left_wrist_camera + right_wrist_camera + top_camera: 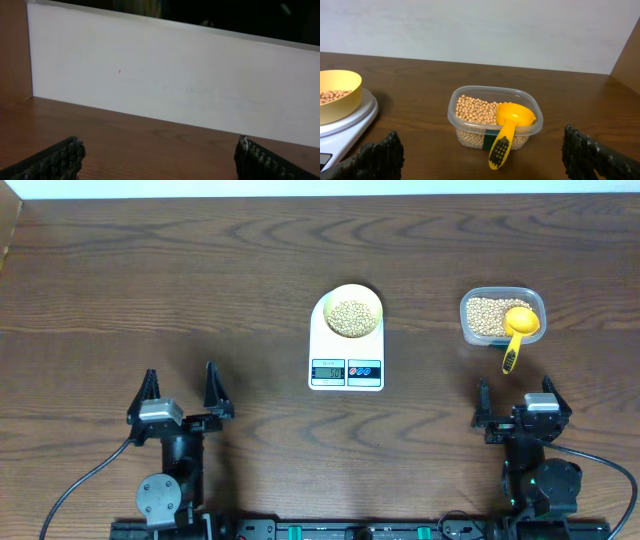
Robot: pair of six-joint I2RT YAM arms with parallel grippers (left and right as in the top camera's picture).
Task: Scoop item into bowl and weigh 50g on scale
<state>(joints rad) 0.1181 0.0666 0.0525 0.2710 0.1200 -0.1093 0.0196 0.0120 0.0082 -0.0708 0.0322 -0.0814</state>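
**Both arms near me, beans in the bowl on the scale**

From the overhead view I see the scale (346, 352) lying flat at the middle of the tabletop (150, 280), its display (328, 370) and two coloured buttons (365, 369) facing my side. The digits are too small for me to read. The pale-yellow bowl (331, 297) stands on the far part of the scale, with a heap of tan beans (351, 318) inside it.

To the right of the scale, and apart from it, sits the clear tub (465, 317), also holding beans. The yellow scoop (519, 323) rests in the tub at its right end, cup on the beans. Its handle sticks out over the near rim towards the right arm (540, 470).

The right jaws are spread wide and hold nothing. They sit near the tub on my side of it without touching it. In the right wrist view the tub and scoop lie between the two fingertips.

The left arm (170, 450) is well left of the scale. The left jaws are likewise wide and bare. Their camera shows only tabletop and a white wall (175, 85).
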